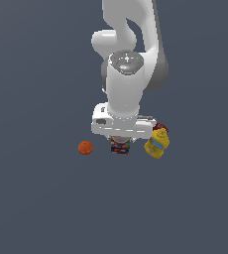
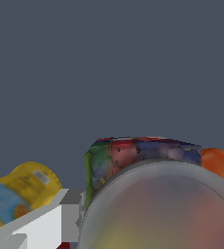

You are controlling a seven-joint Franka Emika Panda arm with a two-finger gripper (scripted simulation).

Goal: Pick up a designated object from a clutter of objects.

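Three loose items are all we can properly make out in the exterior view: an orange ball [image 1: 85,147], a yellow bottle [image 1: 157,143], and between them the short can with the blue-and-red label [image 1: 120,145]. That can sits right under the white hand of the Panda arm [image 1: 131,64], so we only get its lower part peeking out below the gripper [image 1: 120,139] body. The ball is well off toward the exterior view's left, sitting by itself on the dark grey floor [image 1: 41,203]. The bottle leans at a tilt just beside the hand on the exterior view's right, and there's a bit of something dark red [image 1: 161,127] poking out behind its top; we can't tell what it is from here.

The wrist view is bare floor in its upper half, with the can [image 2: 143,158] below. Its silvery round top [image 2: 165,209] fills the lower part of the frame, blurry from being so close, with the multicoloured label wrapping round the far side. One white finger [image 2: 38,226] shows right against the side of the can, with the yellow bottle [image 2: 19,194] lying beyond it, blue patch on its label. The orange ball [image 2: 221,164] peeks out past the can on the other side.

As for the jaws, we honestly can't tell how far apart they stand. Only one finger is visible, it looks to be touching or nearly touching the can wall, and the other side is hidden, so whether the can is actually gripped we can't say.
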